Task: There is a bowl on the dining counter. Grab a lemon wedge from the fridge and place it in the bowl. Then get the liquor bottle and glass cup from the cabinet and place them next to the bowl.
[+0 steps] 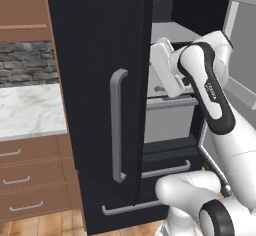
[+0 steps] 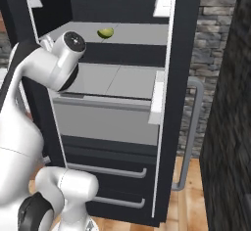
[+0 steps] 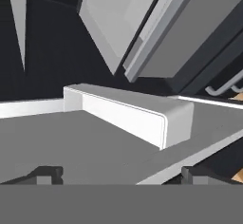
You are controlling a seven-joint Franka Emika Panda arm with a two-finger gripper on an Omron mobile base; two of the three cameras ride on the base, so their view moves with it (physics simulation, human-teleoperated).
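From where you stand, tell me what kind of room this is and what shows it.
A home kitchen, most likely. A tall black fridge stands open with a lemon wedge on a grey shelf, beside a marble worktop over brown drawers, backed by a stone wall.

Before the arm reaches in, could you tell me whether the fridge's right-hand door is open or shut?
Open. In the right base view the fridge door is swung outward, exposing grey shelves and the lemon wedge on the upper one.

Lighting: even, flat, soft; no glare.
Shadows: faint, the fridge (image 2: 112, 78) interior dark.
Sharpness: rendered, slightly soft; edges undistorted.
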